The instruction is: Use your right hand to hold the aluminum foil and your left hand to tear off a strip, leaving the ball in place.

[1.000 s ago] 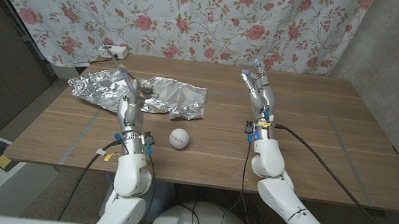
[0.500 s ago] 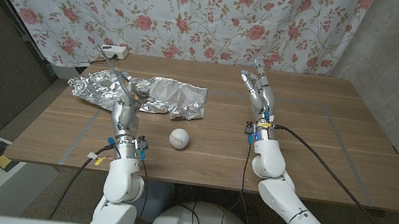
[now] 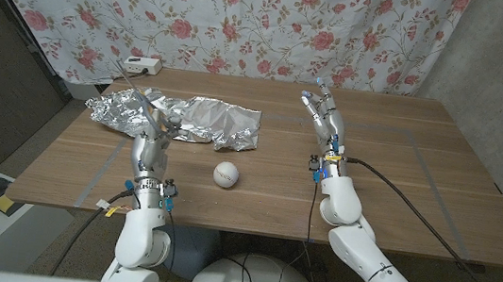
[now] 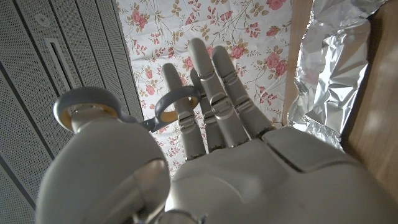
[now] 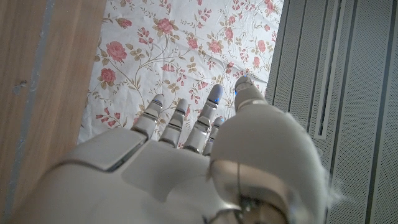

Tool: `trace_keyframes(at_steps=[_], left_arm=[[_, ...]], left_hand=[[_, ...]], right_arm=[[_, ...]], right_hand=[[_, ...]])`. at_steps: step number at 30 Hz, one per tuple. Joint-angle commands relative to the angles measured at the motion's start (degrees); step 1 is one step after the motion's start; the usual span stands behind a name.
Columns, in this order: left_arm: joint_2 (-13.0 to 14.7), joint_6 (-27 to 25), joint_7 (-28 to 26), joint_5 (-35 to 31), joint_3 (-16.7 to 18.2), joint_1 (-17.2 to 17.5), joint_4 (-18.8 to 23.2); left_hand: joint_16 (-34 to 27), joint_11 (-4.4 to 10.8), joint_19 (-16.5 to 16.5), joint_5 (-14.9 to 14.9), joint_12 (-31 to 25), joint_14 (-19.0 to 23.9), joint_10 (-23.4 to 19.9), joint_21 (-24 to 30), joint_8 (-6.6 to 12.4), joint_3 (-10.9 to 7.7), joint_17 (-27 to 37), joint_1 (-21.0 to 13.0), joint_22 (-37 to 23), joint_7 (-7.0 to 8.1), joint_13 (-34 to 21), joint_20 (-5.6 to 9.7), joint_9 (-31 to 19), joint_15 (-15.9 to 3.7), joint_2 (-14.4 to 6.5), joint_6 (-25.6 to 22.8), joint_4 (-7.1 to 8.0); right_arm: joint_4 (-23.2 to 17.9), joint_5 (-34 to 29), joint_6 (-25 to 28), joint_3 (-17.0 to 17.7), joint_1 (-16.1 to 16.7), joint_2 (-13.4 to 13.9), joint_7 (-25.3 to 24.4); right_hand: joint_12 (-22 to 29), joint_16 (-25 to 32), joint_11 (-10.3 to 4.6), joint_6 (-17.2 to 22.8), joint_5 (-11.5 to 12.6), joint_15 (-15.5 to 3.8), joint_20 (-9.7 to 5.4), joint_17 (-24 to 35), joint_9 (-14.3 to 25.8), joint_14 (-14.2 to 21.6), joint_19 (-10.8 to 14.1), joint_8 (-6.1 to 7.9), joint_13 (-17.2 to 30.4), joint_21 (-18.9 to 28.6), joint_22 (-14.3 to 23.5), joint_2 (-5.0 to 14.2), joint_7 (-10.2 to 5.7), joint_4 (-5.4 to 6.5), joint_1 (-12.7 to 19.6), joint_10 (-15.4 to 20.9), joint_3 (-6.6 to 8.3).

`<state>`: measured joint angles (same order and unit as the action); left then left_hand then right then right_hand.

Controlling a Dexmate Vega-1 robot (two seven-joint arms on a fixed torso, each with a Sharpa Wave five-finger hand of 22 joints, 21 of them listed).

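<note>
We have our left hand [image 3: 151, 122] raised over the near edge of the crumpled foil [image 3: 178, 117], which lies spread across the far left part of the table [image 3: 418, 179]. Its fingers [image 4: 214, 93] are straight and slightly apart, holding scissors; the fingertips hover well above the foil. That placement makes sense, since this hand is meant to do the cutting and needs an edge to catch.

Our right hand [image 3: 324, 116] stands upright near the middle of the table, well apart from the foil, fingers [image 5: 186, 127] spread and empty. It has the holding job, so we judge it must cross over and pin the sheet before any cut begins.

The ball [image 3: 225, 174] sits on bare wood just in front of the foil, between our two arms, touching neither hand. A careless sweep from the right hand could nudge it, so the approach should pass behind it.
</note>
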<state>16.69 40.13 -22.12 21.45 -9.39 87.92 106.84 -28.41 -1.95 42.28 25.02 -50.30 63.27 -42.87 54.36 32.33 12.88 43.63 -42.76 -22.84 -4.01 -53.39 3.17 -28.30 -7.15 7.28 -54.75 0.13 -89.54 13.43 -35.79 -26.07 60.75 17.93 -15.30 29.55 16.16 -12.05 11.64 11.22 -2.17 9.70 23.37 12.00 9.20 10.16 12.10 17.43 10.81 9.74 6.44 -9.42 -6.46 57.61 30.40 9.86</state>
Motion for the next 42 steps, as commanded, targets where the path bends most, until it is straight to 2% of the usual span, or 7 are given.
trace_keyframes(at_steps=[1,7,10,14,20,28,42], left_arm=[[1.1,-2.1,-0.7,0.8,1.5,3.9,2.7],[2.9,-5.2,-1.4,0.4,3.0,6.8,5.9],[3.6,-6.1,-1.4,0.5,3.8,8.1,7.1],[4.3,-7.0,-1.2,0.9,4.7,9.6,8.3],[5.5,-8.6,-0.2,2.0,5.1,11.6,9.5],[6.0,-9.6,1.0,3.2,3.9,11.6,9.4],[6.7,-9.9,1.2,3.7,3.4,12.2,9.7]], left_hand=[[-0.2,4.73,0.2,0.2,-6.4,0.2,-5.2,0.6,-0.49,1.04,0.0,0.3,-0.2,-1.11,0.1,0.12,-0.1,0.14,0.4,0.3,0.18],[0.1,4.2,0.1,0.0,-6.3,-0.2,-5.0,0.6,-1.24,3.02,-0.5,2.5,0.1,-1.66,0.3,-0.34,-0.2,0.76,1.6,0.7,1.01],[0.2,3.34,-0.3,-0.1,-6.0,-0.3,-5.2,0.6,-1.72,4.27,-0.8,4.3,0.1,-1.94,0.8,-0.89,-0.2,1.59,1.9,0.8,1.84],[0.2,2.98,-0.2,-0.1,-6.2,-0.3,-5.1,0.7,-1.92,4.82,-1.0,5.3,0.1,-2.19,0.6,-1.36,-0.3,2.01,1.7,0.8,2.32],[0.1,2.81,-0.2,-0.1,-6.1,-0.3,-4.9,0.9,-2.24,5.29,-1.0,6.1,0.1,-2.66,0.5,-1.71,-0.5,2.24,1.3,0.9,2.89],[-0.2,2.51,-0.3,0.0,-6.2,0.1,-5.0,1.1,-2.65,5.45,-1.1,6.2,0.0,-2.67,0.4,-1.91,-0.6,2.38,0.7,0.7,3.19],[-0.7,2.61,0.0,0.0,-6.6,0.2,-5.1,1.5,-2.85,5.38,-0.9,5.6,-0.1,-2.74,0.0,-1.97,-0.9,2.33,-0.1,-0.1,3.35]], right_arm=[[-2.8,-1.9,4.4,-0.3,0.2,2.4,-0.6],[-3.6,-3.6,6.9,-0.8,-0.6,3.6,-0.8],[-3.6,-4.1,7.3,-1.1,-0.9,3.7,-1.2],[-3.8,-4.9,8.3,-1.5,-1.3,4.3,-1.2],[-3.2,-4.9,8.4,-2.2,-1.9,4.3,-1.0],[-3.1,-5.0,8.5,-2.8,-2.1,4.3,-1.1],[-6.1,-7.7,14.1,-3.4,-3.2,7.8,-0.1]], right_hand=[[-1.3,-0.4,-0.06,-0.4,-0.3,-7.94,0.83,-0.3,0.0,-0.9,-0.4,-0.05,-0.3,-0.2,0.1,-0.66,0.41,0.75,-2.3,-0.9,-0.77],[-3.3,-0.9,0.18,-1.9,-1.1,-6.47,1.86,-1.0,0.0,-2.3,-1.5,-0.19,-0.4,-0.2,0.2,-2.45,1.95,2.87,-8.6,-2.0,-3.16],[-3.8,-1.0,0.28,-2.0,-1.1,-6.24,2.04,-1.1,0.0,-2.4,-1.8,-0.14,-0.3,-0.2,0.2,-2.71,2.05,3.28,-9.8,-2.4,-3.61],[-4.3,-1.0,0.83,-2.3,-1.1,-5.64,2.43,-1.3,-0.1,-2.8,-2.5,-0.1,-0.2,-0.3,0.2,-3.78,2.35,4.2,-12.8,-2.3,-4.89],[-4.6,-1.1,1.08,-2.4,-1.0,-5.39,2.47,-1.5,-0.1,-2.9,-2.7,-0.08,-0.1,-0.3,0.2,-4.2,2.5,4.4,-13.6,-2.6,-5.31],[-4.8,-1.1,1.03,-2.5,-0.8,-5.35,2.48,-1.6,-0.1,-2.9,-3.0,-0.04,-0.1,-0.3,0.2,-4.31,2.51,4.36,-13.9,-2.6,-5.41],[-5.6,-1.3,1.29,-3.1,-0.6,-4.85,2.43,-2.0,-0.1,-3.5,-3.2,-0.16,0.1,-0.2,0.2,-4.18,2.77,3.89,-13.7,-3.4,-5.22]])
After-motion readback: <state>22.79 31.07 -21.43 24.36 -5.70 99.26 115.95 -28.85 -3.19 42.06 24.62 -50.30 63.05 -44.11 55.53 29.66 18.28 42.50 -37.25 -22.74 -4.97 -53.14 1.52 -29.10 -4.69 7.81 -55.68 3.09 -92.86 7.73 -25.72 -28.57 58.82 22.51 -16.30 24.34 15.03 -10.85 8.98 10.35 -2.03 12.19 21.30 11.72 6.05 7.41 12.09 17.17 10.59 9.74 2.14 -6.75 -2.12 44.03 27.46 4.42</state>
